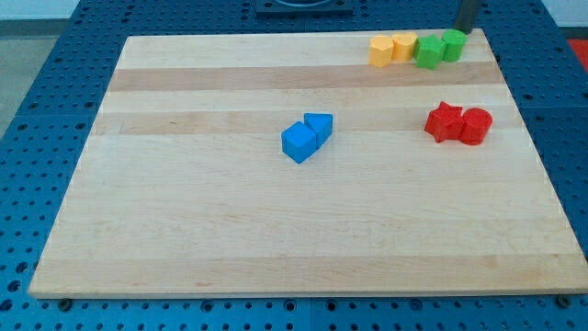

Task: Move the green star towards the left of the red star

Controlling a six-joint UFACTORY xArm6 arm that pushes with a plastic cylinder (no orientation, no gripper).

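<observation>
- Green star (427,52): far right, touching green cylinder (453,44); red star (444,121) nearer.
- My tip (466,31) holds nothing, beside cylinder.
- Push star leftward, then nearer, without dragging neighbours.

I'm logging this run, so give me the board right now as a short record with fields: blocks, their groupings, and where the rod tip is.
tip: my tip at view's top right, just above the green cylinder
green star: touching green cylinder, right of two yellow blocks
red star: against red cylinder, below the greens
blue blocks: paired mid-board
</observation>
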